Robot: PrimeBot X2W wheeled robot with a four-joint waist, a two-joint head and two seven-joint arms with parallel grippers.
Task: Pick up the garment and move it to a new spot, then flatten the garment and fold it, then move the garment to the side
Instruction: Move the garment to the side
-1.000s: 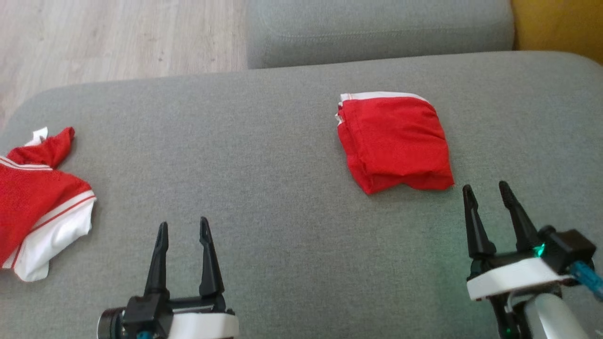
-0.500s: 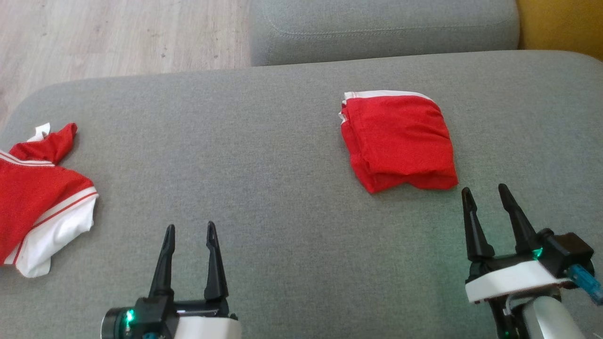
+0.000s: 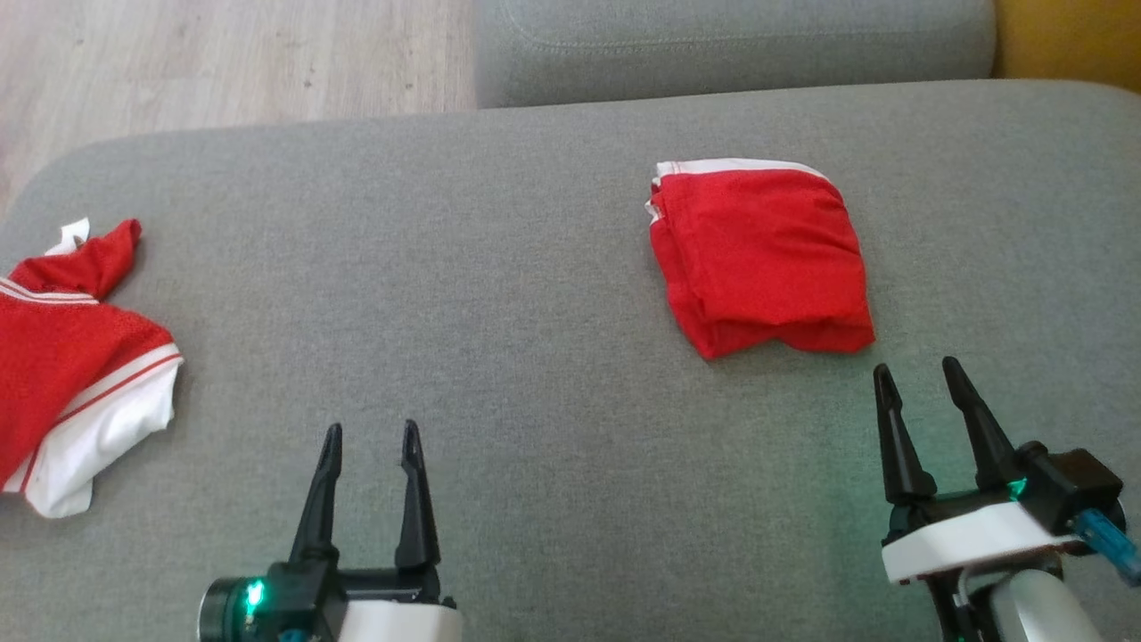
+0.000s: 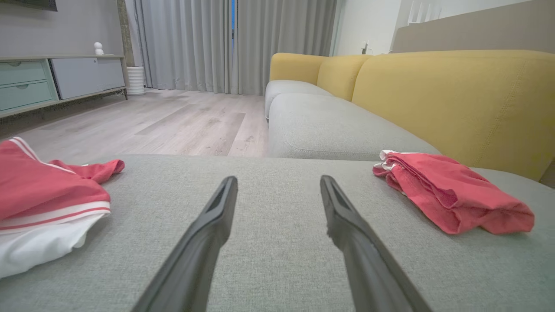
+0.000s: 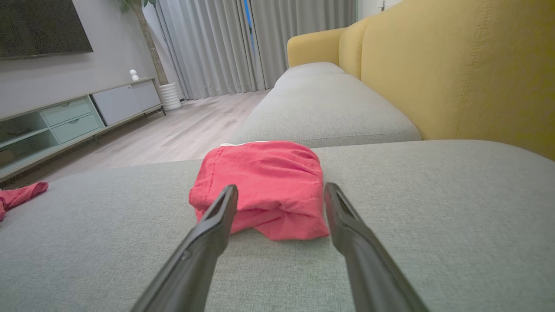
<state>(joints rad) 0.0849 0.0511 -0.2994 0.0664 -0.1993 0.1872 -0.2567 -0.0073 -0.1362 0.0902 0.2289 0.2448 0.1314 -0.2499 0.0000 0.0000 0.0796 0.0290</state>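
The garment, a bright red jersey with a white panel edged by thin red stripes, lies crumpled at the sofa seat's left edge, partly cut off by the head view. It also shows in the left wrist view, garment. My left gripper is open and empty, well to the garment's right and apart from it; in its own view the left gripper points over bare cushion. My right gripper is open and empty at the lower right.
A smaller folded red piece with white trim lies just beyond the right gripper, seen between its fingers as the red piece. The grey seat cushion borders wood floor, a second cushion and a yellow backrest.
The head camera has shifted a little, so everything sits slightly higher and further right. The left gripper has drawn back slightly and to the right. Both grippers stay open.
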